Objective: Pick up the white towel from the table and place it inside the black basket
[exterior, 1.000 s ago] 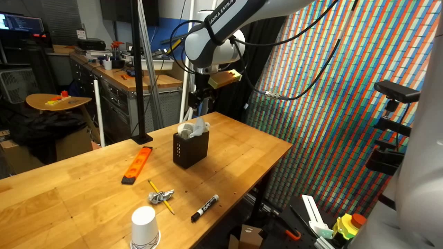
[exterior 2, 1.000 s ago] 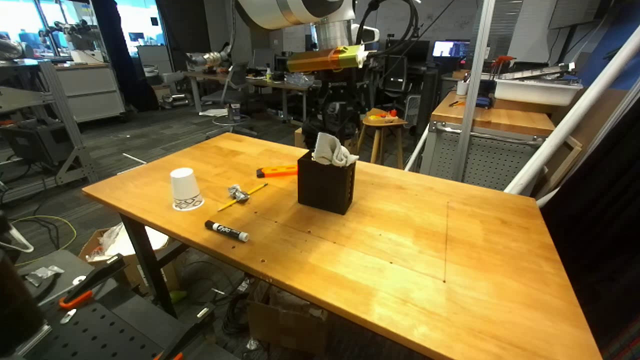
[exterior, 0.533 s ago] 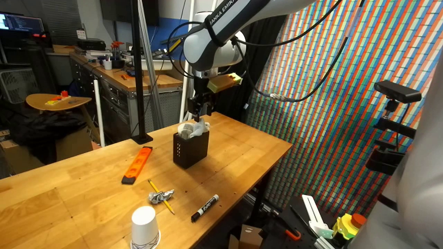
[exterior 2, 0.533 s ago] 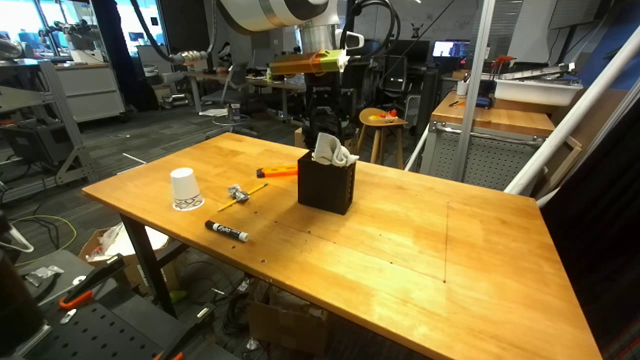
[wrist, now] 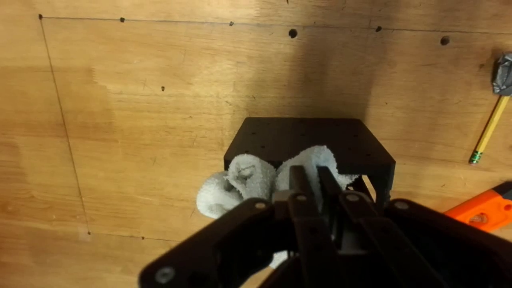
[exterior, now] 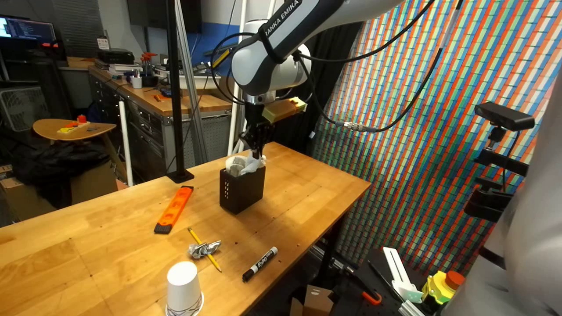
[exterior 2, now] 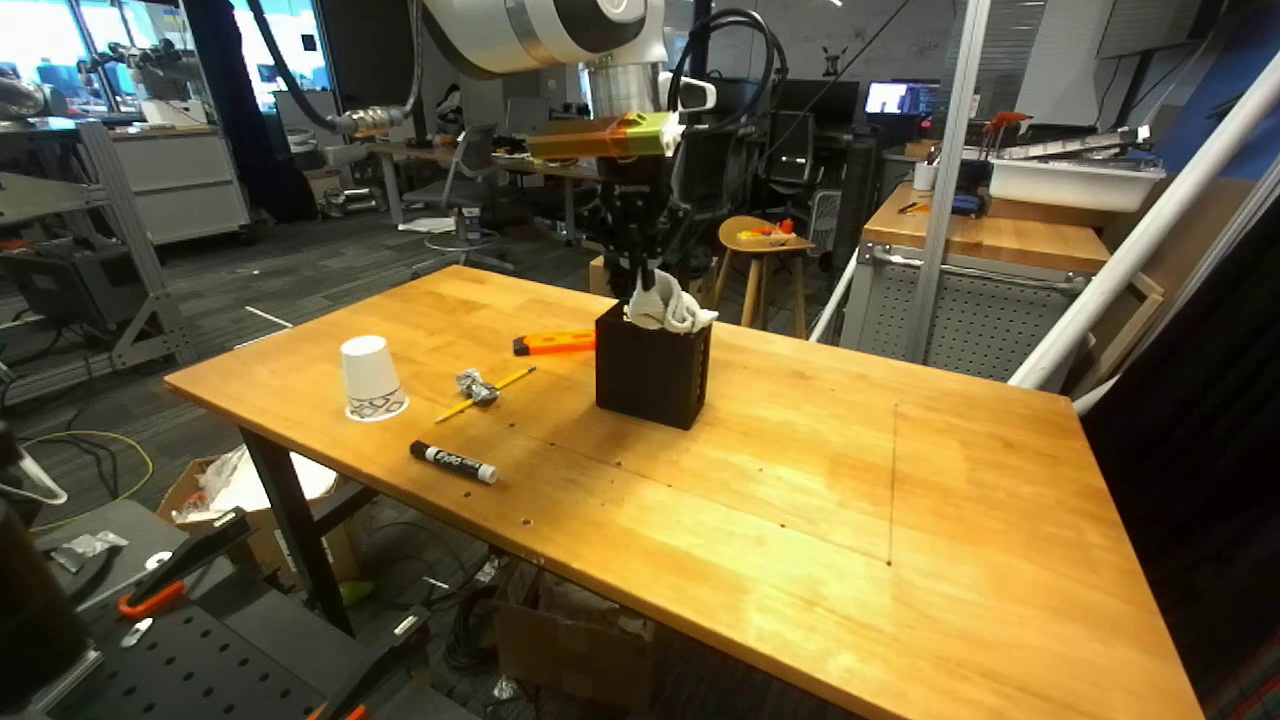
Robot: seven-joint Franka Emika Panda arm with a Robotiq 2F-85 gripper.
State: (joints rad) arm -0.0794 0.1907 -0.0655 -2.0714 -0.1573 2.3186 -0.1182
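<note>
White, likely soft and light — wants holding by the raised fold of the towel [wrist: 254, 180], pinched in the gripper [wrist: 312, 176].

In an exterior view, room to pass is stretching across the wooden table [exterior 2: 990, 540] at lower right. At center, the black basket [exterior 2: 650, 370] is standing in the way, the white towel [exterior 2: 682, 312] poking above its rim. An orange tool [exterior 2: 555, 343], pencil [exterior 2: 515, 378], foil [exterior 2: 478, 388], marker [exterior 2: 453, 462] and paper cup [exterior 2: 373, 375] are cluttering the left. A black post [exterior: 176, 109] is blocking the upper left in an exterior view. In the wrist view, the gripper [wrist: 312, 173] is crowding the basket's top.
</note>
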